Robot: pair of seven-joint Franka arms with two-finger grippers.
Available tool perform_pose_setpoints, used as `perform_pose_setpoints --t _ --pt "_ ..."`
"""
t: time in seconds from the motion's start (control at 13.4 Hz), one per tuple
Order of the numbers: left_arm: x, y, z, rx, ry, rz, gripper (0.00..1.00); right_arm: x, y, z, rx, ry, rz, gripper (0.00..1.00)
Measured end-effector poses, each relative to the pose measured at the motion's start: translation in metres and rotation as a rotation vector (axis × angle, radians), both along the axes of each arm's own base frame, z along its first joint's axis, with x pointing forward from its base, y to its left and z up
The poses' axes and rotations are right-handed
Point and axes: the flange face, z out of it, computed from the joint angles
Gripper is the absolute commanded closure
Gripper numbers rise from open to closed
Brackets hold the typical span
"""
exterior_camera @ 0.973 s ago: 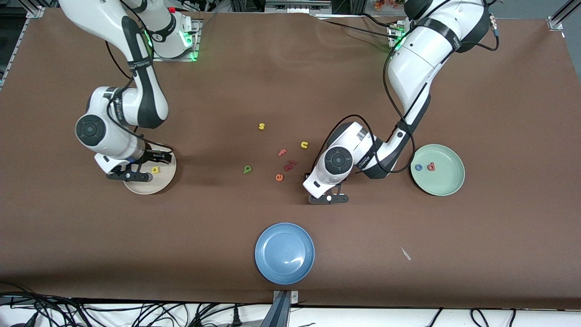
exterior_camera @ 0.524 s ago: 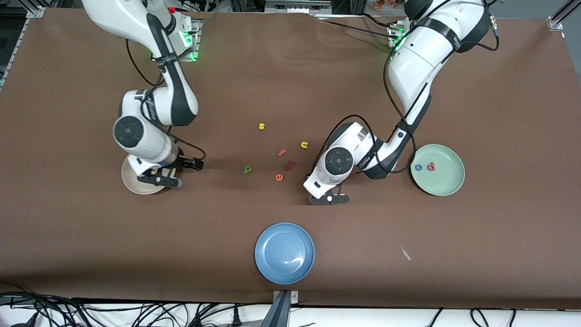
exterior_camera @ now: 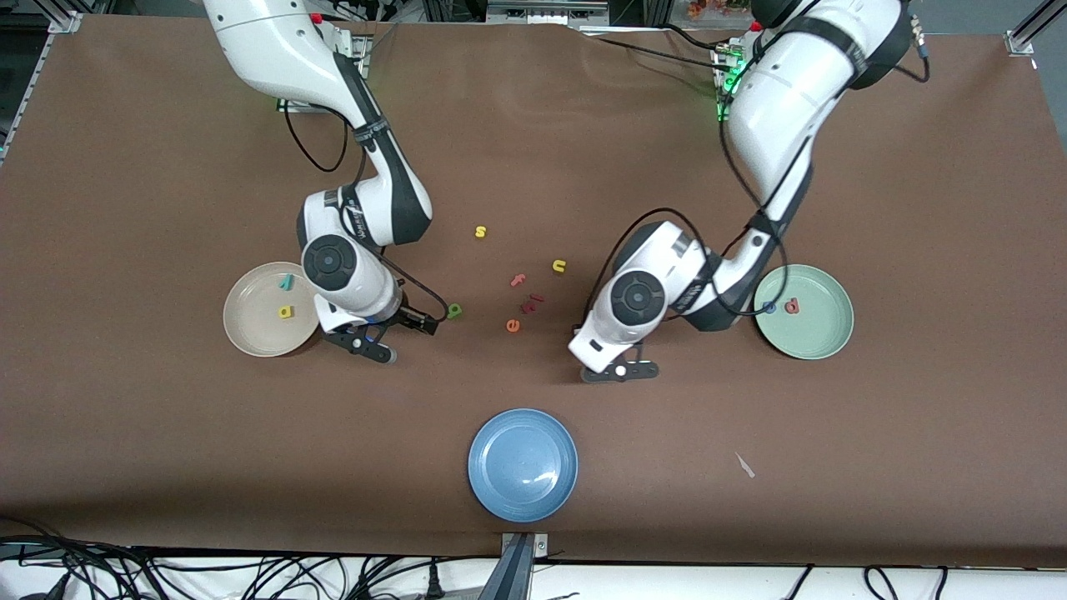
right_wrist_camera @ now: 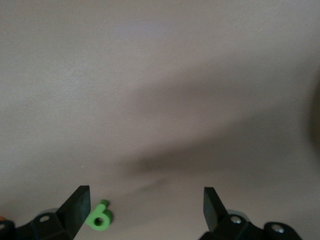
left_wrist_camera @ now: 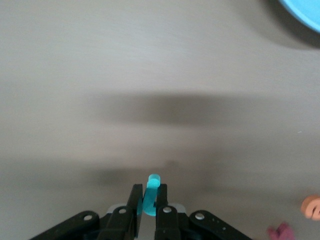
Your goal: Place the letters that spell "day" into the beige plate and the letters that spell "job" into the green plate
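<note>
I read the front view as a clock dial centred on the orange letter (exterior_camera: 513, 326).

My left hand (left_wrist_camera: 148, 195) is closed on the teal hooked letter (left_wrist_camera: 153, 179), which stands up between the fingertips. It hangs over bare tabletop (exterior_camera: 834, 467) at about four o'clock.

My right hand (right_wrist_camera: 145, 205) is open wide and low over the tabletop at nine o'clock. The green letter (right_wrist_camera: 99, 217) lies on the tabletop between the fingers, just beside one of them and not gripped.

The beige plate (exterior_camera: 237, 333) sits farther out at nine o'clock. It holds the yellow letter (exterior_camera: 286, 312) and the teal y (exterior_camera: 286, 282), a little apart from each other.

The green plate (exterior_camera: 825, 346) lies at three o'clock. In it are the blue ring (exterior_camera: 769, 307), near the rim and partly covered by my left arm, and the red letter (exterior_camera: 792, 307) just beside it.

At six o'clock is the blue plate (exterior_camera: 523, 500).

Loose on the tabletop from eleven to one o'clock lie a dark red piece (exterior_camera: 533, 302), a pink f (exterior_camera: 518, 280), a yellow u (exterior_camera: 559, 267) and a yellow s (exterior_camera: 480, 232).
</note>
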Motion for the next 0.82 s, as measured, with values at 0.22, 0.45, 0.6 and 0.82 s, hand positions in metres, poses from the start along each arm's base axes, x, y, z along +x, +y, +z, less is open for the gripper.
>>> perform_pose_setpoints --t 0.22,0.45,0.6,0.82 --pt "0.016 0.085 0.078 0.034 0.099 0.039 1.00 0.004 0.013 0.001 0.052 0.005 -0.065 0.00" --pt "0.026 0.201 0.107 0.040 0.217 0.007 1.00 0.006 0.015 -0.002 0.077 0.016 -0.113 0.00" --pt "0.026 0.274 0.091 0.010 0.283 -0.020 1.00 0.004 0.017 -0.008 0.072 0.027 -0.148 0.00" --pt "0.014 0.353 0.055 -0.030 0.356 -0.056 1.00 -0.003 0.033 -0.021 0.070 0.052 -0.200 0.00"
